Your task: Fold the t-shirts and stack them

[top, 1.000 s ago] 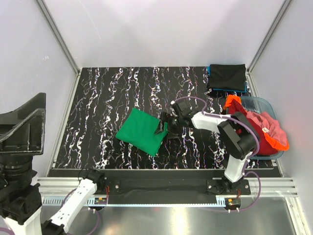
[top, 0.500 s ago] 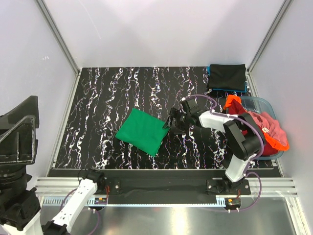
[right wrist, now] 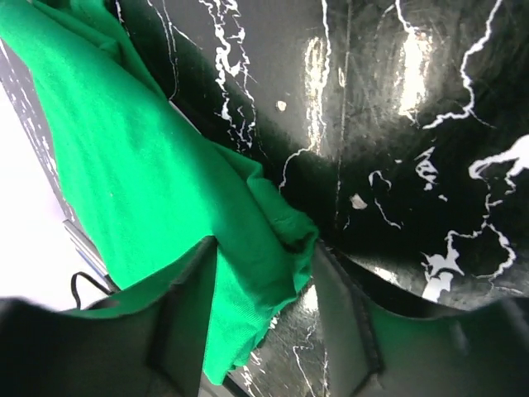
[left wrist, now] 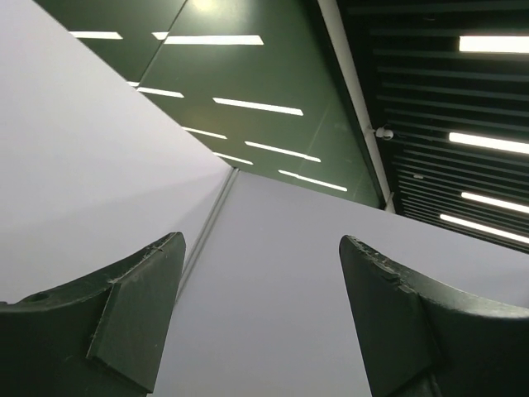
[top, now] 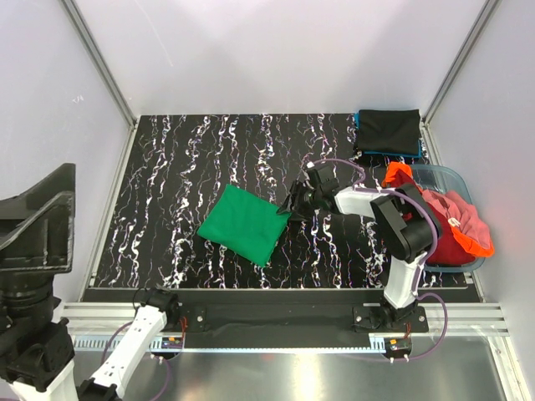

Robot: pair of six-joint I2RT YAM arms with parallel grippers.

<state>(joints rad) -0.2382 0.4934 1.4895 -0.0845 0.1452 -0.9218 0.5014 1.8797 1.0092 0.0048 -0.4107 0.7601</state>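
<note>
Now the green shirt lies folded into a flat, tilted square near the middle of the dark marbled surface, in the same spot as a second ago. The right claw sits at the shirt's right-hand corner. A second ago it reached further in over the cloth; it has since drawn back toward the right. In the wrist view its fingers are narrowed around a bunched fold of green cloth, which fills the gap and touches both of them.

A black shirt lies folded in the far right corner of the surface. Near it, the tub at the right edge holds a crumpled red shirt and an orange shirt.

The left claw is raised off to the near left, pointing up at the ceiling, with its fingers spread wide and nothing between them. It sits a little higher than half a second ago.
</note>
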